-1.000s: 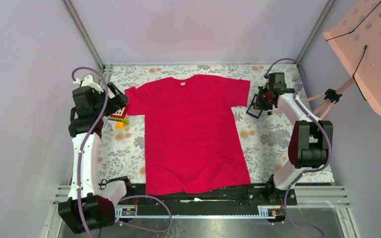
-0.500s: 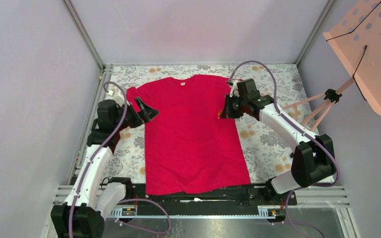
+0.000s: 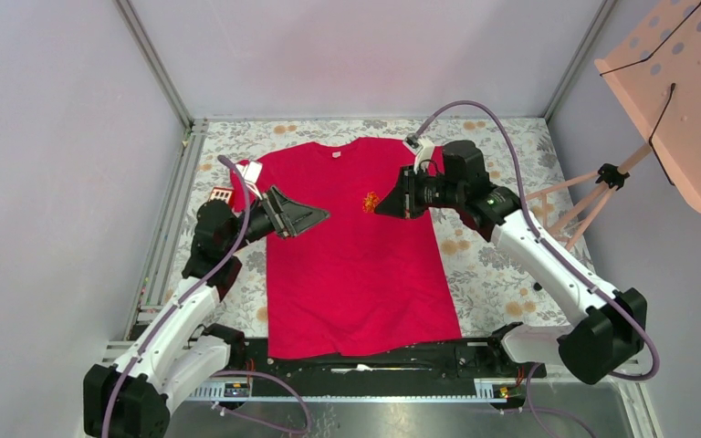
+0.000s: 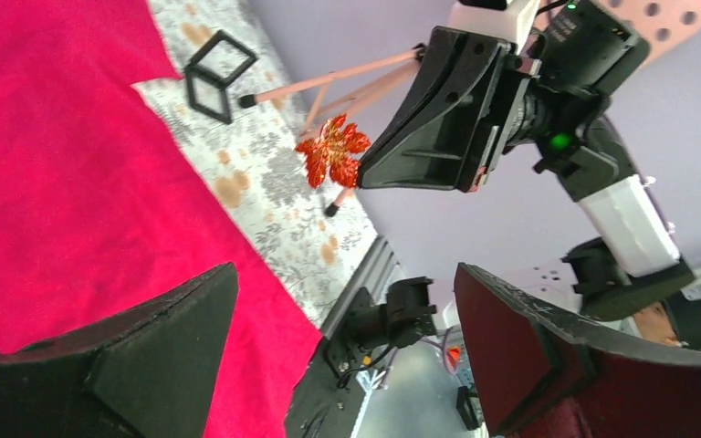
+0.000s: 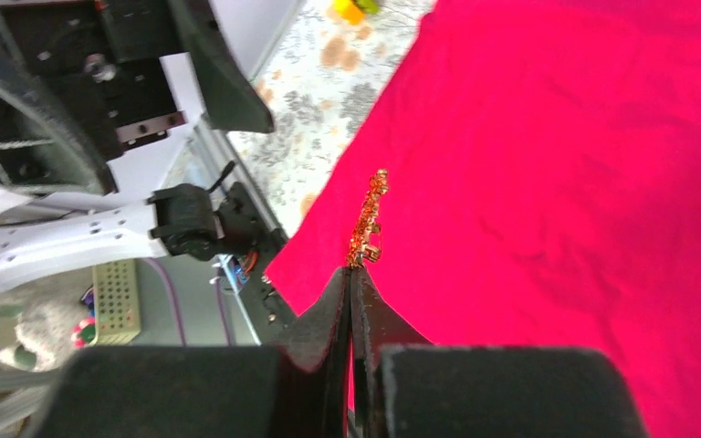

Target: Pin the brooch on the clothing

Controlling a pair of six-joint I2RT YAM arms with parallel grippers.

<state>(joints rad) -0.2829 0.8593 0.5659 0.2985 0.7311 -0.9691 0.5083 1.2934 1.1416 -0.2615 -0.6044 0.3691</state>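
1. Right gripper (image 3: 381, 206) is pinched tight on the tiny orange-and-yellow leaf-shaped metal brooch (image 3: 370, 201). Its two black fingers are pressed together, and the ornament sticks out past their tips.
2. In the top view the brooch sits just above the centre of the frame, over the chest of the bright red short-sleeved T-shirt (image 3: 356, 274). The left wrist view shows the brooch (image 4: 332, 151) raised off the cloth. In the right wrist view it (image 5: 368, 222) stands edge-on above the closed fingertips.
3. The left gripper (image 3: 315, 219) is spread wide and holds nothing. It hangs over the shirt at centre-left of the top view, with its open fingers pointing toward the brooch.
4. The shirt lies flat on the grey floral tablecloth (image 3: 497, 246). Its neck, with a small white label (image 3: 336, 154), lies toward the top of the frame.
5. A small black square open-frame case (image 4: 219, 75) rests on the tablecloth in the upper left of the left wrist view, just beside the shirt's sleeve.
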